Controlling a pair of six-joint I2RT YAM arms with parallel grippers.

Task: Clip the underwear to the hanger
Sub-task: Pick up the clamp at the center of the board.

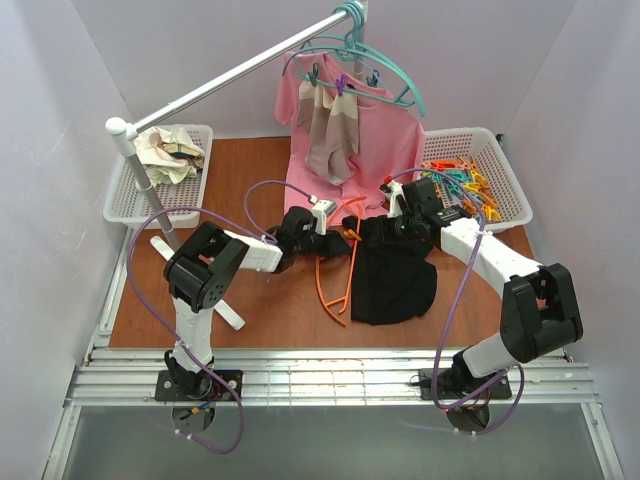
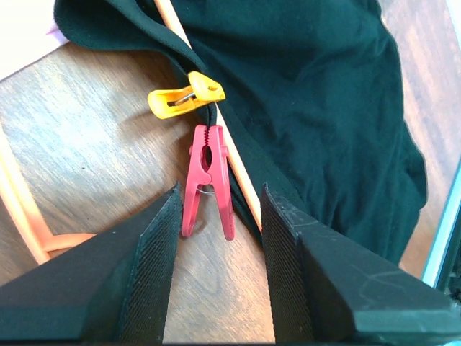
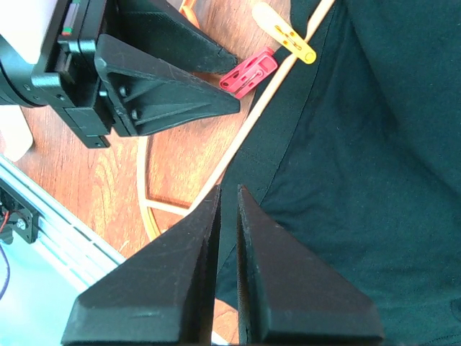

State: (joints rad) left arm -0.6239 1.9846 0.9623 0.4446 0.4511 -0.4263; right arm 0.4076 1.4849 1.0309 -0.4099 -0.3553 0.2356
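Left claw (image 1: 338, 228), top view: mine, beside hanger (image 1: 335, 285); underwear (image 1: 395, 275) flat on table (image 1: 270, 300), upper edge across hanger.
Left wrist view: my jaws apart, empty, either side of red peg (image 2: 209, 184); its nose at cloth edge, yellow peg (image 2: 186, 97) just beyond.
Right wrist view: right claw (image 3: 227, 191) closed above cloth, empty.
Cloth light, limp, bunches easily; I'd take hem beside hanger.

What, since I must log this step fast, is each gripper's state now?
Left gripper: open, straddling the red clothespin, not gripping.
Right gripper: shut above the underwear, empty.
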